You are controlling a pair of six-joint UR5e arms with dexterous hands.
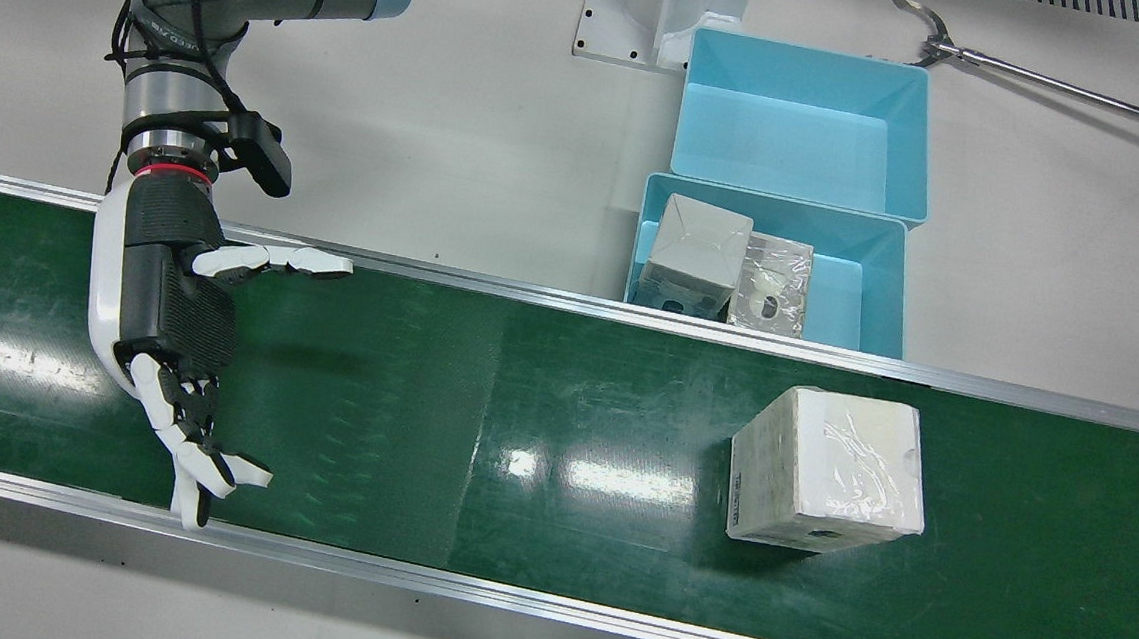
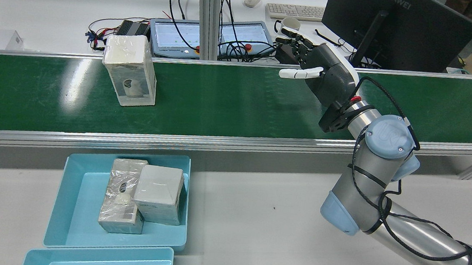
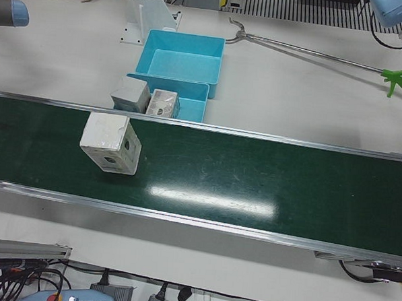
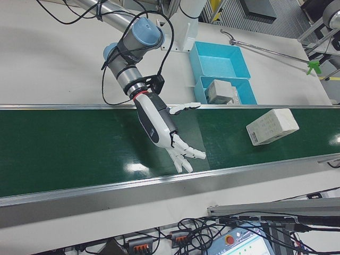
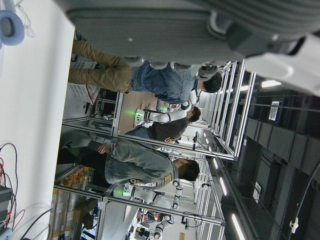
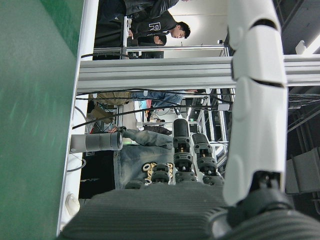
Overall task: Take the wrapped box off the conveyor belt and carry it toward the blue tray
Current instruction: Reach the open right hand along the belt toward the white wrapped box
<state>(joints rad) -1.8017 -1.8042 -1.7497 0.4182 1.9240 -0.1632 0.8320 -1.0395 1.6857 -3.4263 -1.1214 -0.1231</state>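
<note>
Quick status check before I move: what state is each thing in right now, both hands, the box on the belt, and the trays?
right hand: open, over the belt, holding nothing
left hand: open, raised above the table
wrapped box: on the conveyor belt, ungrasped
near blue tray: holds two wrapped boxes
far blue tray: empty

The front camera looks almost straight down on my conveyor belt (image 1: 541,438) from the operators' side, close in, while the rear camera sits high behind me and faces forward across the belt to the operators' desk; both take in the wrapped box (image 1: 828,470) and the blue tray (image 1: 878,281) at the belt's robot-side edge. The left-front and right-front cameras face me from higher and farther back, each covering one half of the belt, and they share the box and tray. My two hand cameras lie sideways, the right hand (image 1: 173,322) one skimming the belt's operator-side edge toward people beyond.
</note>
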